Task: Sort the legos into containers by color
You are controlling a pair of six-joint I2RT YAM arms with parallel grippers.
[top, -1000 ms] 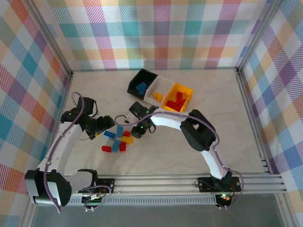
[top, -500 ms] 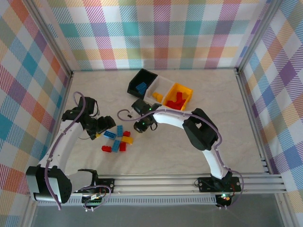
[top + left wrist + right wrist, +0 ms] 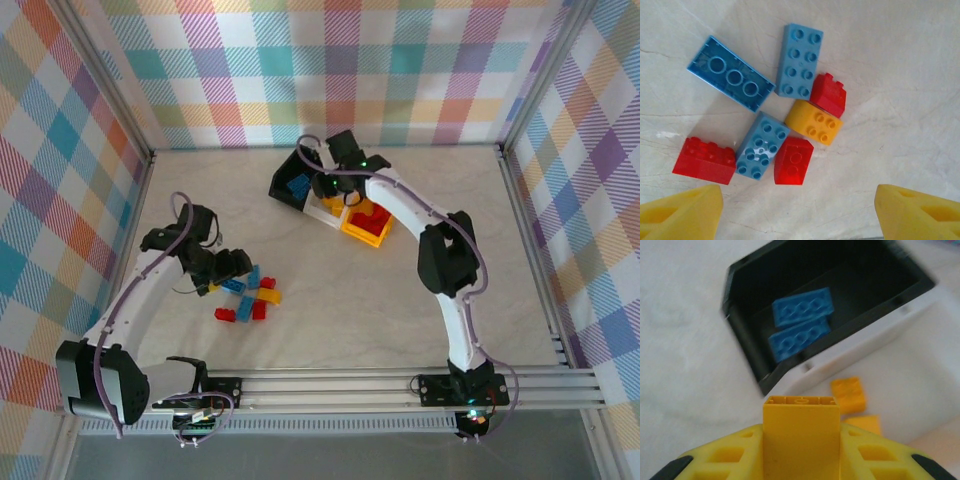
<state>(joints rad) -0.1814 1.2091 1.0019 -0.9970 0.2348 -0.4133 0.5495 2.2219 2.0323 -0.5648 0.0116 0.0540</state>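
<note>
Sorting partly done: seven loose plastic bricks (image 3: 760, 145) are unsorted at the 8 o'clock of the table (image 3: 400, 320).
The right claw (image 3: 800, 452) grasps a yellow studded plastic brick (image 3: 800, 427) above the part-filled joined plastic bins (image 3: 865, 342) at 12 o'clock. The left claw (image 3: 797, 200) hangs released over the pile.

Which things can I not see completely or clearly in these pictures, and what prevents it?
- Top view: the inside of the white bin, mostly covered by the right arm.
- Right wrist view: blurred; the frame edge cuts off the white bin's right end, and the yellow lego between the right fingers hides what lies under it.
- Left wrist view: the left fingers are cut off by the bottom edge.
</note>
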